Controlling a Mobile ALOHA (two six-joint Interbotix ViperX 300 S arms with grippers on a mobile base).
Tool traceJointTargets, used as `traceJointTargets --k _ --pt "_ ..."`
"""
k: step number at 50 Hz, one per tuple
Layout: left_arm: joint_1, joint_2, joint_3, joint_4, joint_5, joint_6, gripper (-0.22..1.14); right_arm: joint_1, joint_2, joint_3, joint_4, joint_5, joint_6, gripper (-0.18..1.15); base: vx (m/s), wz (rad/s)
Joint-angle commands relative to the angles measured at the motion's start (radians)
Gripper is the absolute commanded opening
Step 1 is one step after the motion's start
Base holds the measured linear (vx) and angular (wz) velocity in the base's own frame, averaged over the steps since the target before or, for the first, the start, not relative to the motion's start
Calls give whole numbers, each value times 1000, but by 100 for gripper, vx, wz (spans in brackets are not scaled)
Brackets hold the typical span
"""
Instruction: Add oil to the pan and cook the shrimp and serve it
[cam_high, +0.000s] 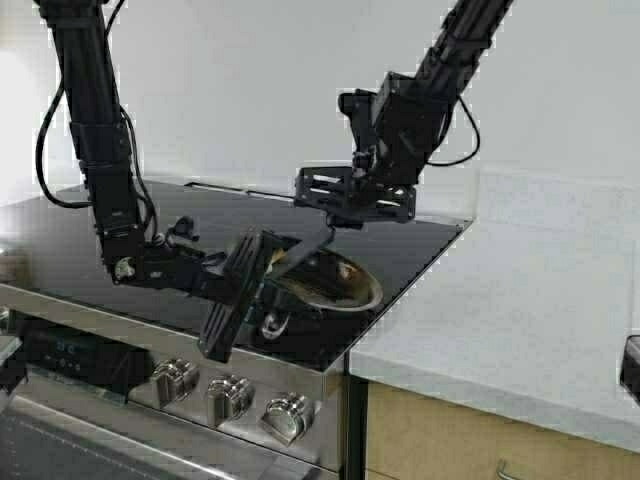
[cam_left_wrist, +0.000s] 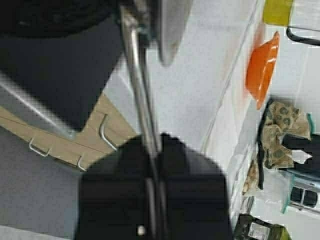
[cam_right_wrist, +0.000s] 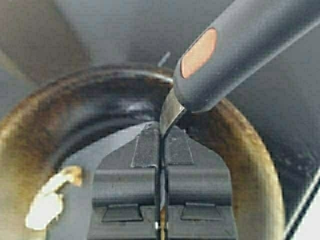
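Two claws at work over one black glass stovetop (cam_high: 120, 215). Nearest, along stove front: three silver knobs (cam_high: 230, 398), small lit display to their left. Just behind, left claw (cam_high: 238, 290) low over front edge of cooktop, clamped shut on thin metal handle (cam_left_wrist: 142, 107) of pan (cam_high: 330, 283); handle runs straight between closed fingers in left wrist view. Pan tipped, rim raised on near side, dark browned inside open to view from camera. Inside pan: shrimp (cam_right_wrist: 47, 205), single pale curled piece, lying on dark floor near browned wall; no liquid distinguishable around it. Above pan, right claw (cam_high: 335, 222) reaching down from upper right, pinched shut on thin flat metal shank of grey-handled spatula (cam_right_wrist: 240, 50), copper-coloured dot on handle end; blade end not visible. Right of stove: pale speckled table (cam_high: 500, 320), wooden cabinet front below. Farthest, seen only from left wrist: orange bowl (cam_left_wrist: 261, 67) on table, yellow-green container (cam_left_wrist: 277, 11) beyond it at picture edge, patterned cloth (cam_left_wrist: 280, 132) beside bowl.
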Motion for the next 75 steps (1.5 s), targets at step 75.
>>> traceJointTargets --k 75 --pt "-5 60 -31 -130 -186 5 2 -29 -210 -15 0 71 -84 7 0 0"
